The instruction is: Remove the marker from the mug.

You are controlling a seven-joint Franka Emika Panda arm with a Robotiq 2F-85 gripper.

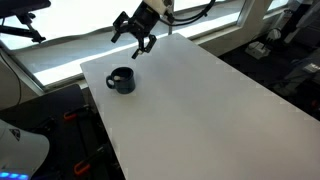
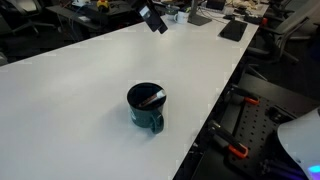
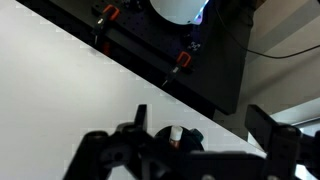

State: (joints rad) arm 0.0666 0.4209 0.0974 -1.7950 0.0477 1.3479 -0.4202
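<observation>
The fingers [image 1: 135,47] are released, spread wide with nothing between them. In the wrist view they stand far apart at the bottom of the picture, dark against the white tabletop [image 3: 60,100]. In both exterior views they hang in the air over one end of the tabletop, clear of its surface.

Just past the fingers in the wrist view, the tabletop's edge runs on a slant. Beyond that edge is a dark frame with orange-red clamps [image 3: 183,60], and farther still a white rounded shell [image 3: 178,8].

The mug [image 2: 147,110] stands upright on the tabletop, lower than the fingers and well apart from them, near a long edge. It is dark and round, and its handle [image 2: 157,124] is on the side turned away from the fingers. The marker [image 2: 152,100] is inside the mug, a thin reddish stick lying on a slant across the opening with one end up against the rim. The fingers touch neither mug nor marker.

Farther along the tabletop in an exterior view, off to one side of the fingers near the corner, lies a dark flat slab [image 2: 232,30]. What it is cannot be told.
</observation>
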